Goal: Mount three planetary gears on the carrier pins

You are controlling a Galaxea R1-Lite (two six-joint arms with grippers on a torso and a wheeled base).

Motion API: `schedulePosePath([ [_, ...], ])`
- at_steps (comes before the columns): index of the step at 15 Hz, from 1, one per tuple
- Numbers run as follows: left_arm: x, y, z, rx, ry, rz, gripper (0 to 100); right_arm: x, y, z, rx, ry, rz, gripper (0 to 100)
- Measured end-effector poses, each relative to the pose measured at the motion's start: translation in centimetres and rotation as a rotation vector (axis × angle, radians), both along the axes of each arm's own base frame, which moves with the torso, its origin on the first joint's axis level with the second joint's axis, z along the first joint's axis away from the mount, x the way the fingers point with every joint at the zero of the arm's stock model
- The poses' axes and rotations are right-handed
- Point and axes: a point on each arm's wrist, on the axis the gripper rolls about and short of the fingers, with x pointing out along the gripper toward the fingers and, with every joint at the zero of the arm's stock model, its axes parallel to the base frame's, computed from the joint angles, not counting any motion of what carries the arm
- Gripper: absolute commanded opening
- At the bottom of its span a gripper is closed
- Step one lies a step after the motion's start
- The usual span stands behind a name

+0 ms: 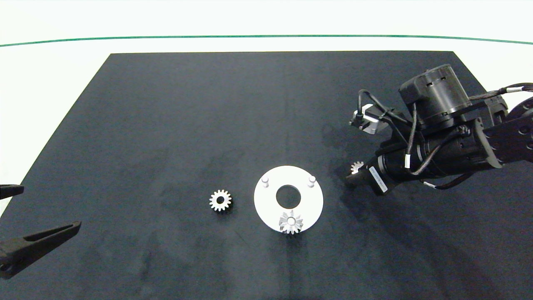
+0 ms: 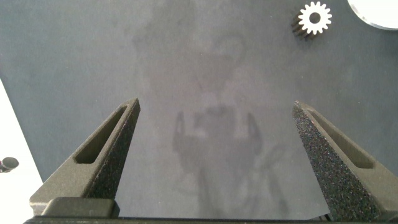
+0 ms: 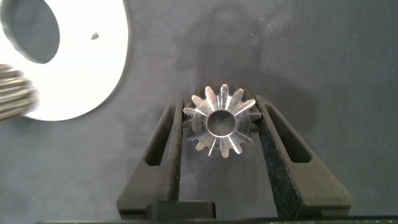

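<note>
3 gears, 3 pins – 1 gear [image 1: 291, 222] seated.
Right gripper [image 3: 221, 124] clenches 1 gear [image 3: 221, 121]; 1 gear [image 1: 220, 200] loose; left gripper [image 2: 214, 134] released.

1. A black mat [image 1: 175, 125] covers most of the head view, its far edge straight across the upper part of the frame and its sides slanting outward toward the lower corners. Its cloth-like face shows faint lighter smudges.
2. A white surface [image 1: 50, 75] shows around the mat along the top and in the upper left and upper right corners.
3. A thin green line [image 1: 266, 36] runs across the white surface near the top of the frame, curving slightly downward at both ends.
</note>
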Motion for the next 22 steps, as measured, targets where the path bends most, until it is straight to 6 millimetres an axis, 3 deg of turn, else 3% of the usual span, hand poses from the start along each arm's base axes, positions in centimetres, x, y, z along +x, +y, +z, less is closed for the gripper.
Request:
schedulePosePath([
  [4, 0.0, 0.0, 0.1, 0.0, -0.002, 0.0, 100, -1.8, 1.8, 0.7, 0.011, -0.022, 0.074, 4],
  [7, 0.0, 0.0, 0.1, -0.001, -0.004, 0.001, 100, -2.0, 3.2, 2.3, 0.018, -0.079, 0.094, 4],
  [10, 0.0, 0.0, 0.2, 0.0, -0.006, 0.001, 100, -2.2, 4.8, 2.6, -0.013, -0.067, 0.118, 4],
  [16, -0.1, 0.0, 0.2, 0.0, -0.009, 0.001, 100, -1.1, 7.2, 1.1, -0.069, -0.051, 0.122, 4],
  [22, -0.1, 0.0, 0.2, 0.001, -0.01, 0.002, 100, -0.3, 8.0, 0.4, -0.078, -0.039, 0.123, 4],
])
